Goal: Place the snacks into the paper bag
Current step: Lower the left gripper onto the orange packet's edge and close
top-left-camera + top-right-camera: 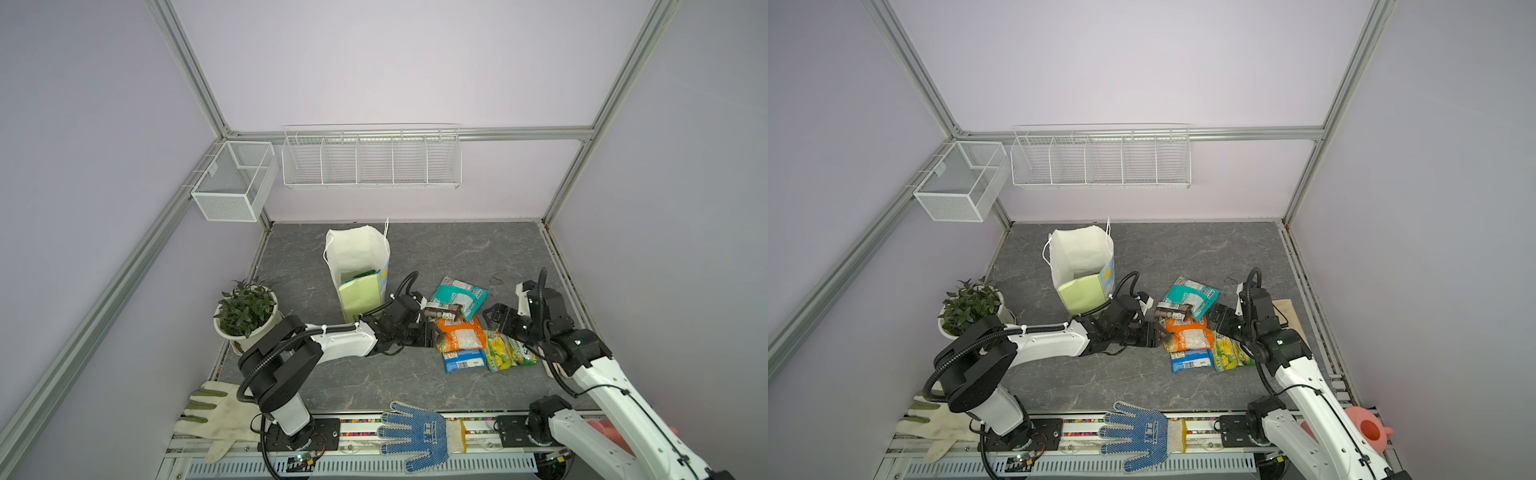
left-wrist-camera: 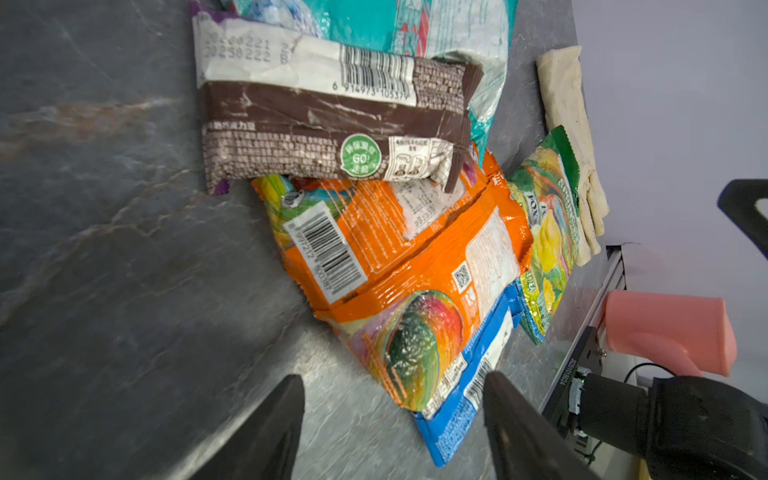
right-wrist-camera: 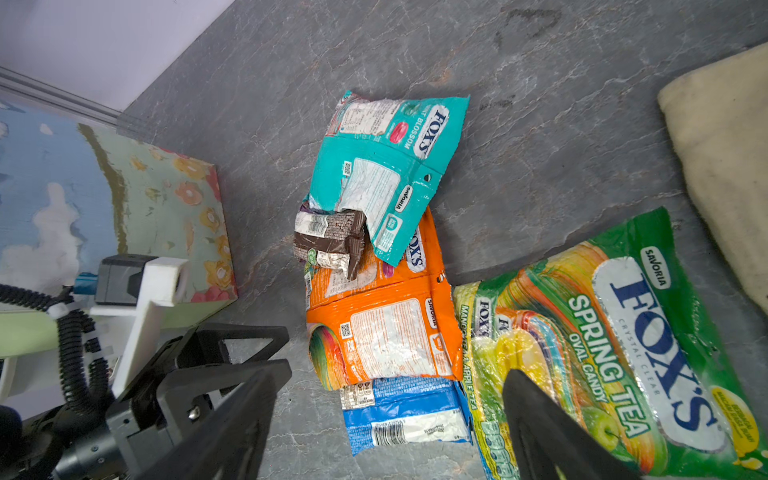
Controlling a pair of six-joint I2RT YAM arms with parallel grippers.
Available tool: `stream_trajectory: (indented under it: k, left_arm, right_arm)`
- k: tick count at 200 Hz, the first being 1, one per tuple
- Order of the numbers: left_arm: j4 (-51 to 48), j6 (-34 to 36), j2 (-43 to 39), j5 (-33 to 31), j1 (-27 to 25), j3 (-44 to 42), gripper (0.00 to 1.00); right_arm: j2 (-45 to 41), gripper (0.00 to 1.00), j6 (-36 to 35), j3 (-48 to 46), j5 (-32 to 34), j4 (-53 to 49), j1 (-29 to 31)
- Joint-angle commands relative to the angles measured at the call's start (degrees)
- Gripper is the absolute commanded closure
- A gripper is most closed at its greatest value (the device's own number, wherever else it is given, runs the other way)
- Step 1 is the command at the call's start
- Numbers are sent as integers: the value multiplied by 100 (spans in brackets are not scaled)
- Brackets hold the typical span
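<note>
surface: grey tabletop (image 1: 374, 374) | on it: paper bag (image 1: 357, 253), snacks (image 1: 461, 334), potted plant (image 1: 245, 309)

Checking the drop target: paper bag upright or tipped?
Upright. In both top views the paper bag stands on its base, mouth open, white inner face showing; a green packet lies inside.

blue packet (image 1: 463, 362): mostly under orange packet (image 1: 462, 335) | paper bag (image 1: 357, 253) contents: unclear

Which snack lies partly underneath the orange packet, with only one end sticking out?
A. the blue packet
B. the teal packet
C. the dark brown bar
A: only one end of the blue packet shows from beneath the orange packet, while the brown bar and the teal packet overlap it from above.
</note>
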Motion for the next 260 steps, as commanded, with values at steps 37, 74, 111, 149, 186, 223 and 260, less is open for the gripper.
stream_trajectory:
  k: [37, 74, 111, 149, 186, 223, 260]
  left_arm:
    - [434, -232, 377, 159, -129, 74, 34]
    - [489, -254, 551, 171, -183, 151, 40]
    - [517, -267, 653, 201, -227, 222, 46]
    - [585, -304, 721, 204, -246, 232, 54]
    - [608, -312, 776, 235, -271, 266, 63]
    - [581, -300, 762, 221, -271, 283, 73]
    - [554, -285, 728, 203, -276, 275, 79]
  right_arm:
    - [24, 11, -20, -134, -4, 70, -16]
    - [-14, 11, -14, -163, 6, 58, -21]
    - [-47, 11, -17, -162, 36, 27, -15]
    - [-101, 11, -6, -206, 49, 9, -19]
    - [-155, 11, -17, -219, 112, -40, -20]
    - [-216, 11, -6, -273, 142, -63, -16]
    - [-286, 11, 1, -294, 134, -78, -18]
